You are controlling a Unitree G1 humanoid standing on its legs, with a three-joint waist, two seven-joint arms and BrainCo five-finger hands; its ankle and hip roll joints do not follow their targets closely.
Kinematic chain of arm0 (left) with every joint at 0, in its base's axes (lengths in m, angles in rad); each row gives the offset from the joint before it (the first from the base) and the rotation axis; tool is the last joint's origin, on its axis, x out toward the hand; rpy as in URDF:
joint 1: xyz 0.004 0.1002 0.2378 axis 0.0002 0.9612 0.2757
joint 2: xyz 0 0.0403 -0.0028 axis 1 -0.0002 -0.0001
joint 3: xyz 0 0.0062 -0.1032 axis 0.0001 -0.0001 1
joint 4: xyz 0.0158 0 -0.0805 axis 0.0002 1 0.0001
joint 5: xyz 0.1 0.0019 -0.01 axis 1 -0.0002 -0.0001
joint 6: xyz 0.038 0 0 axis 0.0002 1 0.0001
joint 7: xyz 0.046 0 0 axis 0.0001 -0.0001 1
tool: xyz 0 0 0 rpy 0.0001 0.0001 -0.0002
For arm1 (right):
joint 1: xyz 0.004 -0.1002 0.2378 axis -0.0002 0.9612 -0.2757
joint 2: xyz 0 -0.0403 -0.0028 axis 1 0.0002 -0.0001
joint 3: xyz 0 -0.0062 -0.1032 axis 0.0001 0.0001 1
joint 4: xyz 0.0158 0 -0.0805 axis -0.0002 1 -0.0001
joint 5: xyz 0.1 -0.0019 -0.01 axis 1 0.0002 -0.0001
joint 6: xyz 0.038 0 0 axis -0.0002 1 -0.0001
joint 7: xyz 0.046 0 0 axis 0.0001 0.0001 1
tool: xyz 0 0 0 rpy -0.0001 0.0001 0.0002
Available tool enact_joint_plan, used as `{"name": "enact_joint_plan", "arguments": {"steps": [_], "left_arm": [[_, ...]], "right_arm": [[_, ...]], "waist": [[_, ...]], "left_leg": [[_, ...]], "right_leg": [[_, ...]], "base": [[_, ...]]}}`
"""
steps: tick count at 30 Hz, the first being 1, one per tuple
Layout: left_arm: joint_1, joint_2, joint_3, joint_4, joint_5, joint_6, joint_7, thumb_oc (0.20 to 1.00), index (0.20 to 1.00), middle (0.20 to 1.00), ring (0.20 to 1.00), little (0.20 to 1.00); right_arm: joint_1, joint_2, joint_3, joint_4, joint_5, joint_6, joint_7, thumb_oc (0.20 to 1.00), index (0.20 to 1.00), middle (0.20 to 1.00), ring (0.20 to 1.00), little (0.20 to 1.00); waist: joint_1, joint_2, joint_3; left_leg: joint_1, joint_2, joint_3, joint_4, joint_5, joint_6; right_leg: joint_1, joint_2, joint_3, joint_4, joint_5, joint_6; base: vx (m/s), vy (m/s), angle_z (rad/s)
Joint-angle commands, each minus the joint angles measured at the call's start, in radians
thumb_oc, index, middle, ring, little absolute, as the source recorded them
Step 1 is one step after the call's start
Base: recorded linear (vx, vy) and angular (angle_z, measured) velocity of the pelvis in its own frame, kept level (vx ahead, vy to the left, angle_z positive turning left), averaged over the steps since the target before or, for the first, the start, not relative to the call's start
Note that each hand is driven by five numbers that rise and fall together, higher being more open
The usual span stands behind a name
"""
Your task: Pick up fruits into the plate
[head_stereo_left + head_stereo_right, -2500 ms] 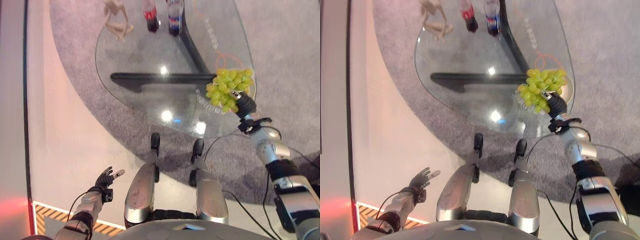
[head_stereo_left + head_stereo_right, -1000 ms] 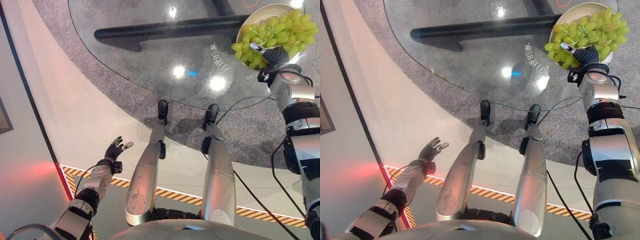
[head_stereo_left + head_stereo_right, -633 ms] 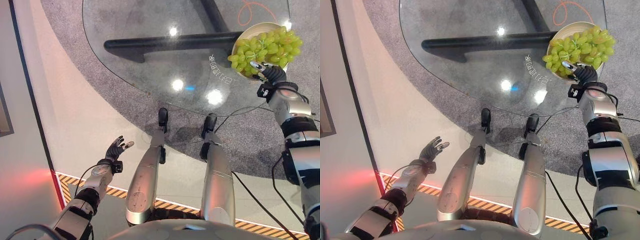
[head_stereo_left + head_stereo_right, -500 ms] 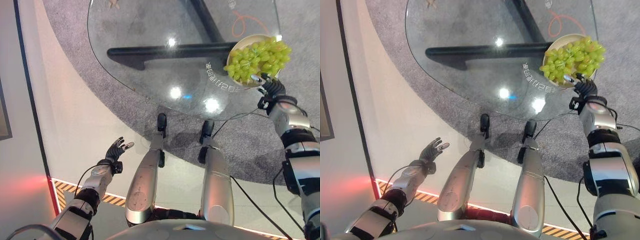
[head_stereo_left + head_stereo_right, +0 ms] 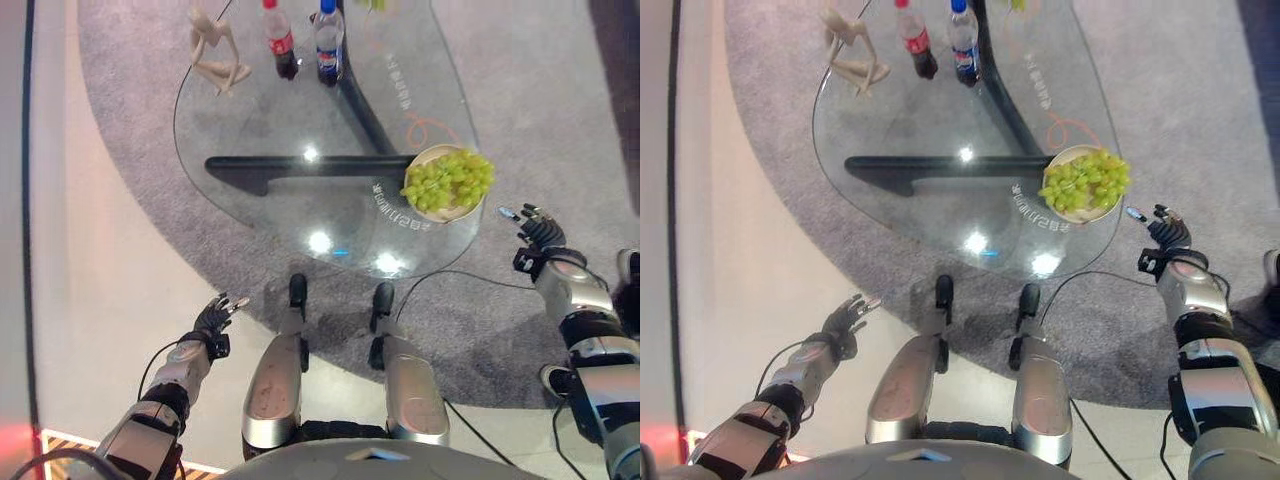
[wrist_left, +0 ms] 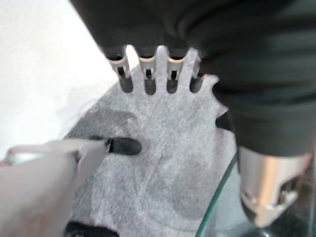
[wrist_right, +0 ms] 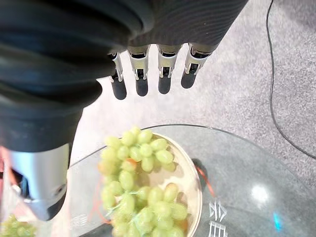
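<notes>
A bunch of green grapes (image 5: 447, 180) lies in a cream plate (image 5: 452, 216) at the right edge of the glass table (image 5: 290, 130). My right hand (image 5: 540, 232) hovers open beyond the table's edge, to the right of the plate and apart from it, holding nothing. In the right wrist view its straight fingers (image 7: 148, 74) point out over the grapes (image 7: 138, 192) and the plate (image 7: 196, 183). My left hand (image 5: 213, 318) hangs open low at the left, over the floor near the carpet's edge. Its fingers (image 6: 148, 76) are straight and empty.
A pale figurine (image 5: 215, 55) and two bottles (image 5: 277, 40) (image 5: 328, 40) stand at the table's far end. A dark table base (image 5: 300, 165) shows through the glass. Grey carpet (image 5: 520, 120) surrounds the table, and an orange line is printed on its glass top.
My right hand has let go of the grapes and drawn back off the table to the right; the grapes stay in the plate. The camera has tilted up. The left hand stays idle.
</notes>
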Motion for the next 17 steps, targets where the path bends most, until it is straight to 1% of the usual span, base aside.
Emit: {"name": "enact_joint_plan", "arguments": {"steps": [1, 2, 3, 6, 7, 8, 9, 10, 11, 12, 14, 17], "left_arm": [[0.017, -0.013, 0.016, 0.07, 0.056, -0.023, -0.033, 1.0, 1.0, 1.0, 1.0, 1.0], [0.033, -0.022, 0.018, 0.07, 0.056, -0.017, -0.038, 1.0, 1.0, 1.0, 1.0, 1.0], [0.04, -0.025, 0.022, 0.069, 0.056, -0.017, -0.037, 1.0, 1.0, 1.0, 1.0, 1.0], [0.08, -0.042, 0.061, 0.084, 0.069, -0.01, -0.039, 1.0, 1.0, 1.0, 1.0, 1.0], [0.092, -0.051, 0.075, 0.1, 0.092, -0.01, -0.038, 1.0, 1.0, 1.0, 1.0, 1.0], [0.099, -0.056, 0.081, 0.108, 0.104, -0.009, -0.04, 1.0, 1.0, 1.0, 1.0, 1.0], [0.113, -0.068, 0.091, 0.13, 0.119, -0.009, -0.043, 1.0, 1.0, 1.0, 1.0, 1.0], [0.124, -0.078, 0.101, 0.157, 0.143, -0.011, -0.052, 1.0, 1.0, 1.0, 1.0, 1.0], [0.124, -0.078, 0.101, 0.157, 0.144, -0.012, -0.053, 1.0, 1.0, 1.0, 1.0, 1.0], [0.137, -0.096, 0.106, 0.186, 0.155, -0.005, -0.057, 1.0, 1.0, 1.0, 1.0, 1.0], [0.154, -0.108, 0.123, 0.204, 0.167, 0.013, -0.066, 1.0, 1.0, 1.0, 1.0, 1.0], [0.177, -0.126, 0.136, 0.218, 0.186, 0.025, -0.047, 1.0, 1.0, 1.0, 1.0, 1.0]], "right_arm": [[0.086, 0.029, 0.011, -0.042, -0.023, -0.06, 0.028, 1.0, 1.0, 1.0, 1.0, 1.0], [0.148, 0.061, 0.014, -0.047, -0.03, -0.081, 0.058, 1.0, 1.0, 1.0, 1.0, 1.0], [0.167, 0.075, 0.016, -0.048, -0.035, -0.086, 0.064, 1.0, 1.0, 1.0, 1.0, 1.0], [0.266, 0.17, 0.028, 0.009, -0.015, -0.104, 0.114, 1.0, 1.0, 1.0, 1.0, 1.0], [0.296, 0.213, 0.032, 0.054, -0.006, -0.119, 0.127, 1.0, 1.0, 1.0, 1.0, 1.0], [0.312, 0.238, 0.037, 0.079, -0.005, -0.13, 0.128, 1.0, 1.0, 1.0, 1.0, 1.0], [0.34, 0.279, 0.042, 0.136, -0.009, -0.124, 0.163, 1.0, 1.0, 1.0, 1.0, 1.0], [0.361, 0.311, 0.049, 0.21, -0.047, -0.136, 0.189, 1.0, 1.0, 1.0, 1.0, 1.0], [0.361, 0.311, 0.05, 0.211, -0.047, -0.137, 0.19, 1.0, 1.0, 1.0, 1.0, 1.0], [0.382, 0.346, 0.065, 0.297, -0.07, -0.124, 0.212, 1.0, 1.0, 1.0, 1.0, 1.0], [0.399, 0.372, 0.06, 0.356, -0.067, -0.11, 0.22, 1.0, 1.0, 1.0, 1.0, 1.0], [0.42, 0.394, 0.056, 0.388, -0.107, -0.096, 0.188, 1.0, 1.0, 1.0, 1.0, 1.0]], "waist": [[-0.001, -0.034, -0.084], [-0.003, -0.039, -0.104], [-0.003, -0.04, -0.112], [-0.001, -0.048, -0.167], [0.001, -0.051, -0.186], [0.002, -0.051, -0.198], [0.004, -0.051, -0.222], [0.006, -0.048, -0.248], [0.006, -0.048, -0.248], [0.01, -0.04, -0.281], [0.009, -0.029, -0.307], [0.002, -0.018, -0.328]], "left_leg": [[0.053, -0.017, 0.08, 0.07, -0.158, 0.001], [0.068, -0.017, 0.083, 0.069, -0.161, 0.003], [0.073, -0.018, 0.084, 0.07, -0.162, 0.003], [0.111, -0.021, 0.089, 0.073, -0.171, 0.006], [0.125, -0.022, 0.088, 0.073, -0.176, 0.008], [0.132, -0.022, 0.089, 0.073, -0.177, 0.008], [0.15, -0.021, 0.093, 0.072, -0.183, 0.009], [0.169, -0.021, 0.096, 0.069, -0.188, 0.011], [0.17, -0.021, 0.096, 0.068, -0.188, 0.011], [0.199, -0.019, 0.104, 0.056, -0.192, 0.012], [0.227, -0.02, 0.106, 0.042, -0.196, 0.013], [0.253, -0.022, 0.114, 0.034, -0.202, 0.016]], "right_leg": [[0.021, -0.038, -0.012, 0.026, -0.018, 0.041], [0.038, -0.042, -0.011, 0.019, -0.017, 0.043], [0.044, -0.044, -0.012, 0.017, -0.017, 0.044], [0.093, -0.052, -0.014, 0.0, -0.017, 0.047], [0.11, -0.055, -0.015, -0.006, -0.018, 0.048], [0.119, -0.056, -0.016, -0.009, -0.018, 0.049], [0.139, -0.059, -0.018, -0.016, -0.02, 0.049], [0.159, -0.06, -0.019, -0.022, -0.022, 0.049], [0.16, -0.06, -0.019, -0.023, -0.022, 0.05], [0.189, -0.061, -0.024, -0.034, -0.024, 0.05], [0.216, -0.058, -0.023, -0.045, -0.031, 0.049], [0.241, -0.058, -0.019, -0.05, -0.038, 0.046]], "base": [[0.09, 0.03, 0.1], [0.09, 0.024, 0.11], [0.1, 0.024, 0.12], [0.14, 0.005, 0.08], [0.14, -0.005, 0.12], [0.18, 0.008, 0.15], [0.21, 0.032, 0.1], [0.17, 0.031, 0.04], [0.22, 0.056, -0.03], [0.19, 0.064, -0.04], [0.18, 0.083, -0.02], [0.08, 0.072, 0.0]]}}
